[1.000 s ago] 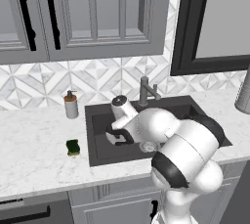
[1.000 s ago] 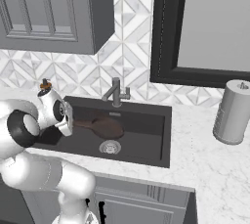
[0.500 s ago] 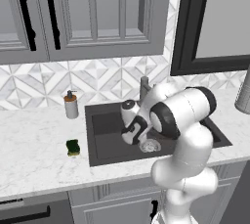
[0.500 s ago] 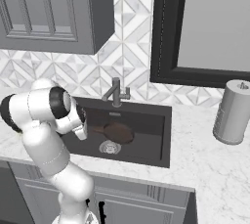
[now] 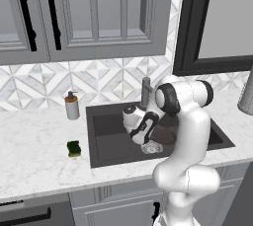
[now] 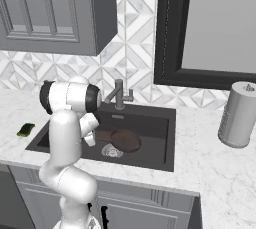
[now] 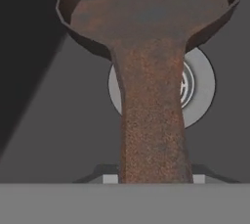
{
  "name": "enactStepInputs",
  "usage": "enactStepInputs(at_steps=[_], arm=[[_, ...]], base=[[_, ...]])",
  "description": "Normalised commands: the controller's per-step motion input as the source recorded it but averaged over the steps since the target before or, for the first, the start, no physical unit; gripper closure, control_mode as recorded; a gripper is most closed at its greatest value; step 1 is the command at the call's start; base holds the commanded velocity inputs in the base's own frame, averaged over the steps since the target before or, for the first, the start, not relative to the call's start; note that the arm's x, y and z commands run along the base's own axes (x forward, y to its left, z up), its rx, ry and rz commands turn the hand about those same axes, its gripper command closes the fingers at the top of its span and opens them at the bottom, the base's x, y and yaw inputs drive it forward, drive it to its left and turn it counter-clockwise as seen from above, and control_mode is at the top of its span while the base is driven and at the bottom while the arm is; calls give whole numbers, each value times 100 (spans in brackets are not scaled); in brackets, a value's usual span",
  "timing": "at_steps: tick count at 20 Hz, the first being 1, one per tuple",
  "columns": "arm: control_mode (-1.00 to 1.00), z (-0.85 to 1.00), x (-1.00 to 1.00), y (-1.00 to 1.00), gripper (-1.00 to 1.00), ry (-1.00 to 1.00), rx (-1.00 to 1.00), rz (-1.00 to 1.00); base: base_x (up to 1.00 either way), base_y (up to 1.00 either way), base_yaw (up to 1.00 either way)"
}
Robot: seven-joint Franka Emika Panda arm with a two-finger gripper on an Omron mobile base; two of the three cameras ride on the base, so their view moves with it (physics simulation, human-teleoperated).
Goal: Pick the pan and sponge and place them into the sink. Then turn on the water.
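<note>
While the arm reaches down into the sink, the gripper sits low over the basin floor, its jaws on either side of the pan handle, pinching it. Seen from the hand camera, the handle runs straight up between the fingertips to the pan bowl, which lies beyond the steel drain. From the right base camera, the pan rests inside the sink beside the drain, below the faucet. On the counter left of the sink lies the sponge, apart from the basin. A soap dispenser stands behind it by the wall.
</note>
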Motion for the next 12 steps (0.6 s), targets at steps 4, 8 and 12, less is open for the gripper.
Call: enactStepInputs(at_steps=[4,8,12], arm=[[-100,-57,30,29,100,0,0,-17],[-100,-54,20,35,100,0,0,-20],[-100,-44,6,14,100,0,0,-20]], base=[[0,0,0],[0,0,0],[0,0,0]])
